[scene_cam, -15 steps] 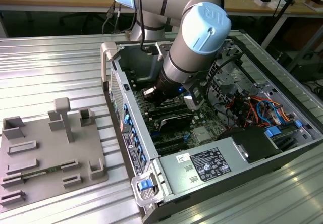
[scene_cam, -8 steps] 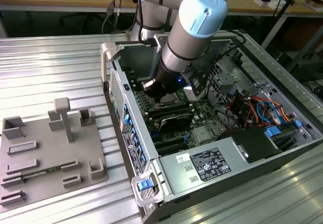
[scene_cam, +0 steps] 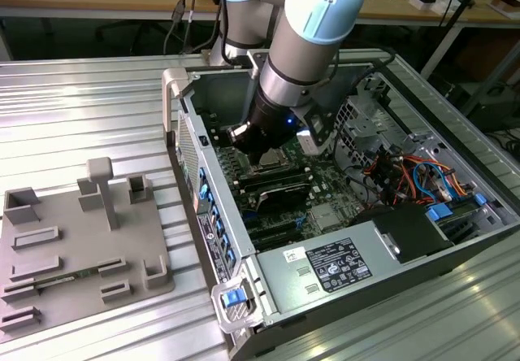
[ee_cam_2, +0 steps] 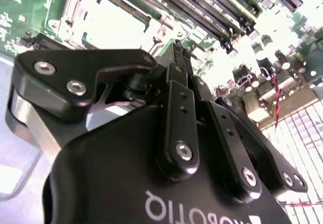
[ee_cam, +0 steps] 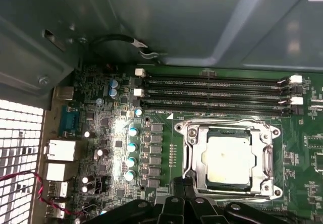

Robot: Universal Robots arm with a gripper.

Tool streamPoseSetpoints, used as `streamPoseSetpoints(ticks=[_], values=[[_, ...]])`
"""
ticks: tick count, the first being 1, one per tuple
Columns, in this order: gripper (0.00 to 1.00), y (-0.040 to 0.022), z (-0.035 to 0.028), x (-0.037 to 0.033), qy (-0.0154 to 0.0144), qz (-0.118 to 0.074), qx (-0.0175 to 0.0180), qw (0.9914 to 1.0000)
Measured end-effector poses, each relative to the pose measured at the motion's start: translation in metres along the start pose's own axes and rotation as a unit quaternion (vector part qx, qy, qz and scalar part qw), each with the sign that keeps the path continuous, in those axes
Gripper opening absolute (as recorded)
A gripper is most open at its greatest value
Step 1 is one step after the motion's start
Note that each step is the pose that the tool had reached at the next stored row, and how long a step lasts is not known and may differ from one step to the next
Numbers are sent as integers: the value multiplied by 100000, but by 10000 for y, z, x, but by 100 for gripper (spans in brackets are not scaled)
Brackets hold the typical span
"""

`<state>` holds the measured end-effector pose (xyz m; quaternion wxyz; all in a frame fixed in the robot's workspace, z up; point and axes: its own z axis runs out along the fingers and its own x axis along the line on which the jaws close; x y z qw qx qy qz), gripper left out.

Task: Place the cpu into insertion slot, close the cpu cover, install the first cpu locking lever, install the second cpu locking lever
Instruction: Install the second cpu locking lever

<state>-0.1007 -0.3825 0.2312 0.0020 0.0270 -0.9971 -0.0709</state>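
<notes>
Silvery cpu cover [ee_cam: 228, 156] lies closed over the seated cpu [ee_cam: 226, 156].
You have the cpu in the insertion slot [ee_cam: 189, 156] on the green motherboard [ee_cam: 116, 148]; the gripper [ee_cam: 182, 183] hovers at the socket's edge, fingers pinched together, holding nothing visible; lever status unclear.

Matt silvery metal cpu [ee_cam: 229, 158] inside shiny metal cpu cover [ee_cam: 191, 156], glossy green board [ee_cam: 303, 148].

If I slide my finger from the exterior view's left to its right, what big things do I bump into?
Grey plastic tray → open computer case's side wall → robot gripper reaching into the case → bundle of coloured cables.
</notes>
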Motion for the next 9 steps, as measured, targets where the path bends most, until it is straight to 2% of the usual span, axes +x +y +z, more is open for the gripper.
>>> streamPoseSetpoints(ticks=[9], values=[[11,0,0,1,-5,2,2,100000]])
